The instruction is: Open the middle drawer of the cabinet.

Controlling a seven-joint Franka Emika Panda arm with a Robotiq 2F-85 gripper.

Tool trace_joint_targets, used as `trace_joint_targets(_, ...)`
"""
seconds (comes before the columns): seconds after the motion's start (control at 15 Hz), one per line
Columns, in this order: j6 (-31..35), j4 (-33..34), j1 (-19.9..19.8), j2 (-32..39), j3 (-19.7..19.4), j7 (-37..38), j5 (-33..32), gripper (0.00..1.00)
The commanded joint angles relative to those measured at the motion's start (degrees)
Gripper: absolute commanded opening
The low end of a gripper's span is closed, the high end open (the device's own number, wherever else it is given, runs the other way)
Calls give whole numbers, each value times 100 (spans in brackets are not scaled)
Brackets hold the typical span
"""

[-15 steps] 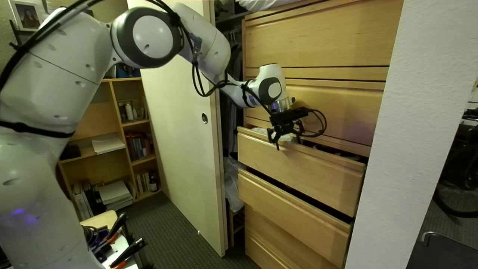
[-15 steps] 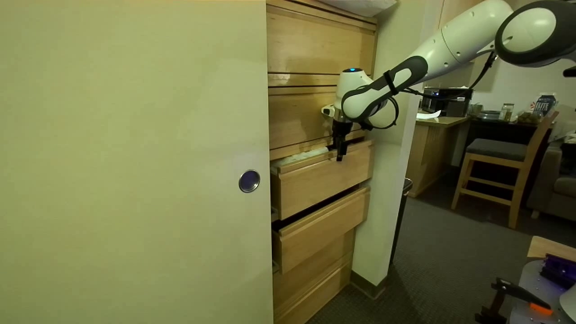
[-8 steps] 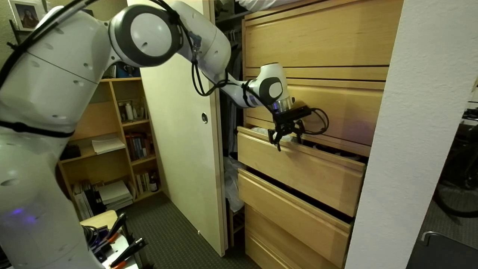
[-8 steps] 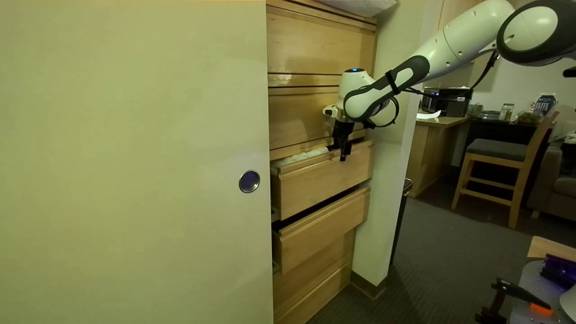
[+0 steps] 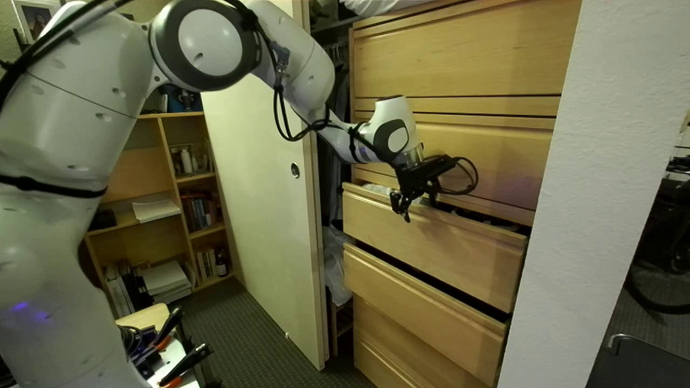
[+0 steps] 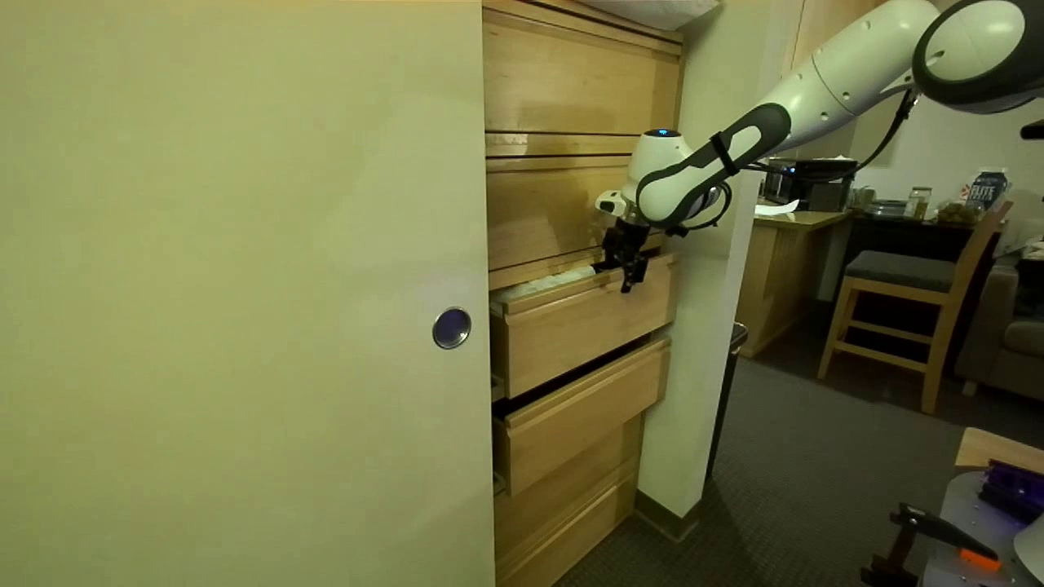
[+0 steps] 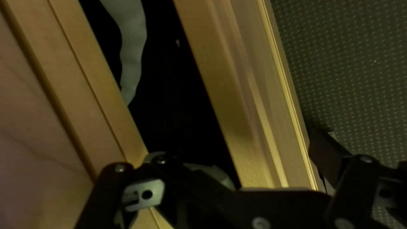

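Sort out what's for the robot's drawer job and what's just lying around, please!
For the job:
the cabinet
the middle drawer, partly open
the jaws, spread apart

Just around the room:
the white papers on the bookshelf
the books there
the chair
the jar

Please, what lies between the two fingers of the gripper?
The upper front edge of the middle drawer lies between them, as the wrist view shows. Whether the open gripper touches it, I cannot tell.

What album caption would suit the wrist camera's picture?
Black two-fingered gripper straddling the front of a partly open light-wood drawer, dark inside, with dark dotted carpet below.
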Motion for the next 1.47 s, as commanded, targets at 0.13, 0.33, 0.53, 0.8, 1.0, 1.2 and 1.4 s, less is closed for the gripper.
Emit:
trace_joint_targets(0.13,471,-305,-273,84,360,-1232,419,100)
trace_joint_targets(0.33,543,-432,-320,155,516,-1797,555,100)
trace_joint_targets(0.53,446,-565,-339,21,554,-2141,725,100)
trace_joint_targets(0.8,395,-760,-235,-206,317,-1920,706,100)
trace_joint_targets(1.0,377,-857,-141,-381,58,-1466,696,100)
trace_joint_targets(1.2,369,-936,-9,-526,-263,-948,543,100)
trace_joint_targets(1.4,294,-1020,132,-686,-560,-515,339,100)
